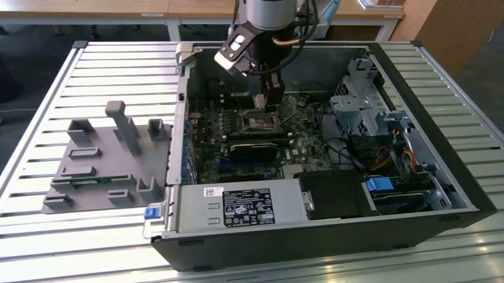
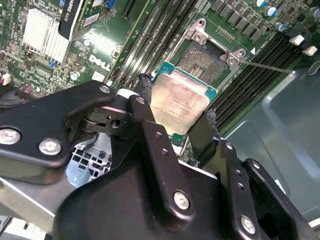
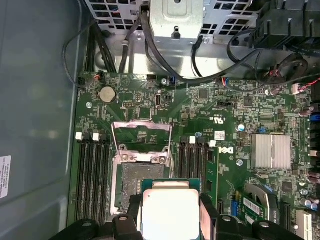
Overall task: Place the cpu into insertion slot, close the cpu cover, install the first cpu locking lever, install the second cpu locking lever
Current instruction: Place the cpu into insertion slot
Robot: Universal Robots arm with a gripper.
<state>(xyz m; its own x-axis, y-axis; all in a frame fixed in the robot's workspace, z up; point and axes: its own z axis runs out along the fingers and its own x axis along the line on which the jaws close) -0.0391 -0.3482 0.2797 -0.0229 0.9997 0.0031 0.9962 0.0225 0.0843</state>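
one cpu (image 2: 182,102), one slot (image 2: 207,57), one cover (image 3: 141,134) raised; the gripper (image 2: 177,101) clamps the cpu's edges just over the slot.

Even, cool daylight fills the exterior view, bleaching the slatted table (image 1: 47,88) along the lower edge and at the exterior view's left, while the inside of the computer case (image 1: 331,65) lies in deeper shade. In the first wrist view the metal top of the cpu (image 3: 170,212) glares almost white and the case wall (image 3: 35,100) takes a bluish cast. In the second wrist view the cpu (image 2: 181,102) carries a softer, mottled sheen, and the black fingers (image 2: 150,125) read as dark masses.
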